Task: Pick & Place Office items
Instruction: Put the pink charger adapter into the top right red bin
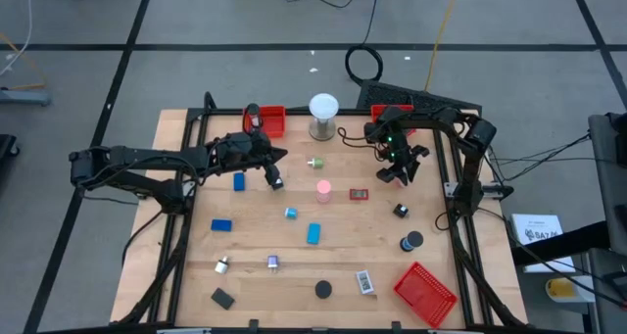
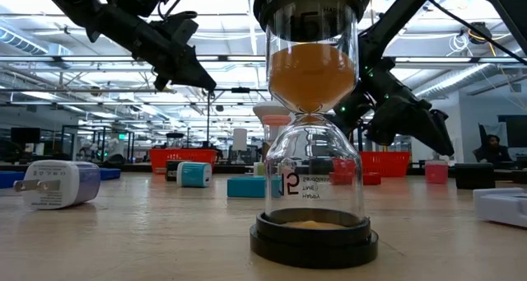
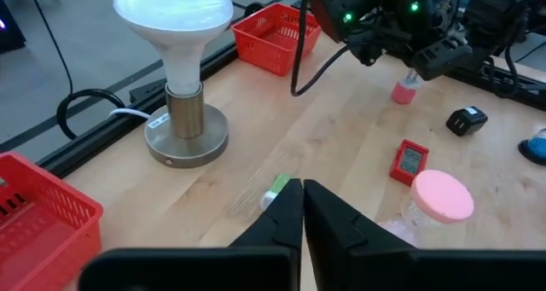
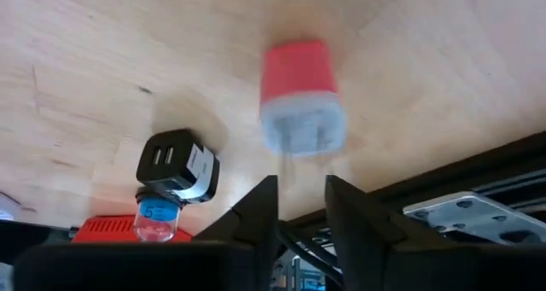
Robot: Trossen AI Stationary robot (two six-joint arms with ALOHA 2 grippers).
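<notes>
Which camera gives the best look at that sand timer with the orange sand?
The low view: the sand timer stands close, filling the middle, orange sand in its upper bulb. From above, it is only a small dark disc near the table's front edge. Neither wrist view shows it.

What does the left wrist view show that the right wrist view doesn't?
Only left wrist: the white globe lamp, a red mesh tray, the pink-lidded jar and the shut left gripper. Both: a small blue-capped clear item, the right gripper, the pink charger beyond it, and the black charger.
</notes>
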